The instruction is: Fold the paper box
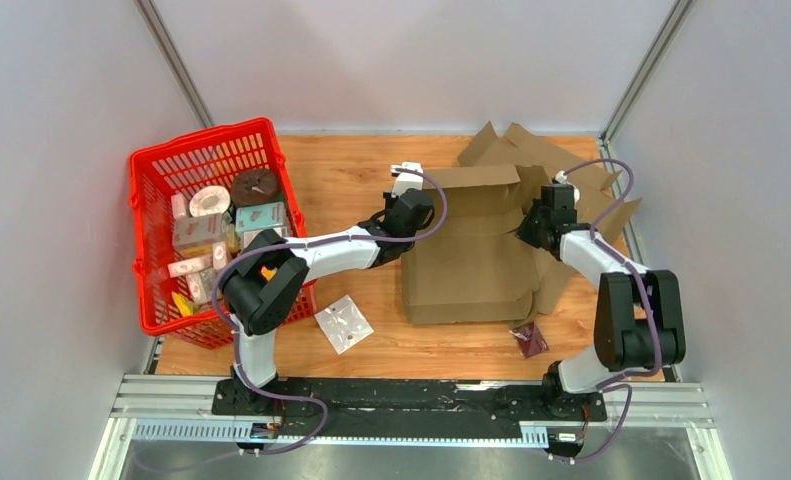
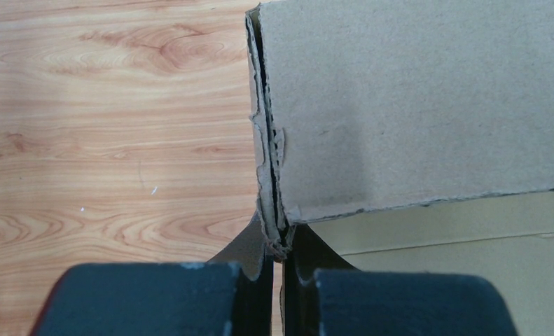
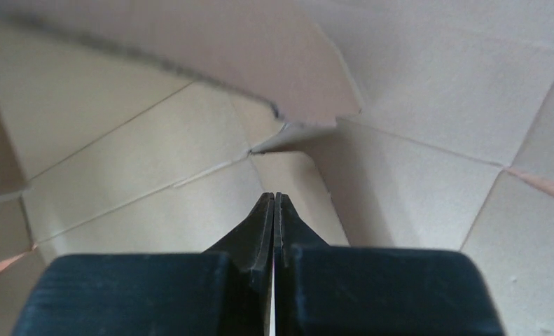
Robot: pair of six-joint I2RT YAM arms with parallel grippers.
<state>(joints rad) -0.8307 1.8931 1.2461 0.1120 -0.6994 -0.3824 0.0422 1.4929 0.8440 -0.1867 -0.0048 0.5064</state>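
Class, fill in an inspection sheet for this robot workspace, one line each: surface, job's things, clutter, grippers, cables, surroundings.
Surface: wooden table, light grain.
Job's things: paper box, partly folded, flaps raised at its far end; loose flat cardboard behind it.
Clutter: red basket full of small packaged goods at the left; silver packet and dark red packet lying near the box's front.
Grippers: left gripper shut on the box's left edge; right gripper shut, holding nothing, tips inside the box.
Cables: purple cables looped along both arms.
Surroundings: white walls on three sides; metal frame at the near edge.
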